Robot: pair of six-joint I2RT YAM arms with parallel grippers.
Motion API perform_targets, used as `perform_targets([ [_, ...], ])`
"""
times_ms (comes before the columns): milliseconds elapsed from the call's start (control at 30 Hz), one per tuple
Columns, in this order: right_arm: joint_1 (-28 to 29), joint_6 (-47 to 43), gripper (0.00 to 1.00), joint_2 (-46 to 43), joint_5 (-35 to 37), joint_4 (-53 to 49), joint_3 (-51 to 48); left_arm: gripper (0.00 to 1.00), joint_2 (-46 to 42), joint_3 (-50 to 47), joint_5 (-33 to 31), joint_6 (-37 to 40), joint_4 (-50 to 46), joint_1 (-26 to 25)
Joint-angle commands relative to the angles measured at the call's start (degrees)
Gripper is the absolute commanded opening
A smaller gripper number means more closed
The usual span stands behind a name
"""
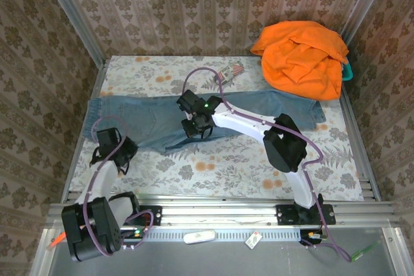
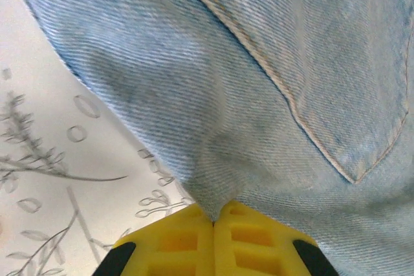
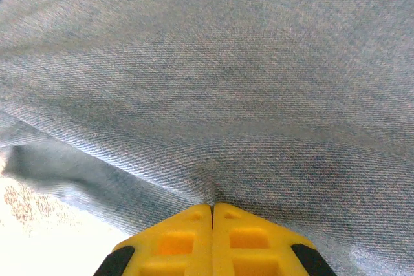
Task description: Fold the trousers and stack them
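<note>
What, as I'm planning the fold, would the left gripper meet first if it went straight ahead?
The trousers: the left gripper is shut on their edge, with denim directly ahead, likely in contact.

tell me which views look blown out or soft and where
Right wrist: the tablecloth at lower left is blown out near white, while the jeans weave is crisp. Left wrist: the tablecloth is pale and washed, the pocket stitching sharp. Top external: even light, no hard shadows, the orange garment strongly saturated.
</note>
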Motion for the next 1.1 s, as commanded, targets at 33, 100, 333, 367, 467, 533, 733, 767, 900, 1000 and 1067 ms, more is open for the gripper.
perform_targets([
  [33,-1.44,-2.33,0.05,2.05,-4.8,-0.04,-2.12,0.0,-5.42,-3.33,-0.12,-1.04,-2.57,4.62],
  [100,-1.27,-2.0,0.07,2.71,-5.83,0.59,-3.1,0.0,-7.07,-3.76,1.0,-0.84,-3.1,6.16],
  [333,-1.05,-2.09,0.43,2.47,-9.99,0.79,-7.07,0.31,-8.07,-2.82,7.46,0.44,-3.76,8.74],
  [367,-1.12,-1.71,0.44,1.55,-10.27,1.03,-7.63,0.37,-8.32,-2.28,8.43,0.6,-3.97,8.47],
  [467,-1.49,-1.04,0.43,-1.58,-10.67,0.95,-8.32,0.44,-9.28,1.39,9.09,1.34,-6.73,5.59],
  [533,-2.2,-0.55,0.43,-3.51,-11.98,1.0,-8.27,0.47,-10.48,5.34,6.42,2.18,-10.72,1.89],
  [733,-7.74,1.54,0.43,-11.76,-8.5,0.82,-10.09,0.59,-8.97,15.35,-2.96,1.18,-14.61,-13.24],
  [767,-9.51,1.99,0.43,-12.85,-7.16,0.23,-10.91,0.59,-6.62,16.01,-4.39,0.42,-13.26,-17.34],
  [900,-17.58,5.66,0.43,-19.1,-6.47,2.55,-18.58,0.6,2.95,14.21,-8.46,-5.06,-2.44,-29.69],
  [1000,-21.98,7.59,0.44,-23.57,-5.58,5.49,-25.39,0.6,10.36,9.64,-8.13,-9.8,10.11,-32.53],
  [1067,-24.42,8.13,0.44,-24.02,-4.21,7.0,-27.88,0.6,15.57,7.84,-7.9,-11.13,16.03,-32.54],
])
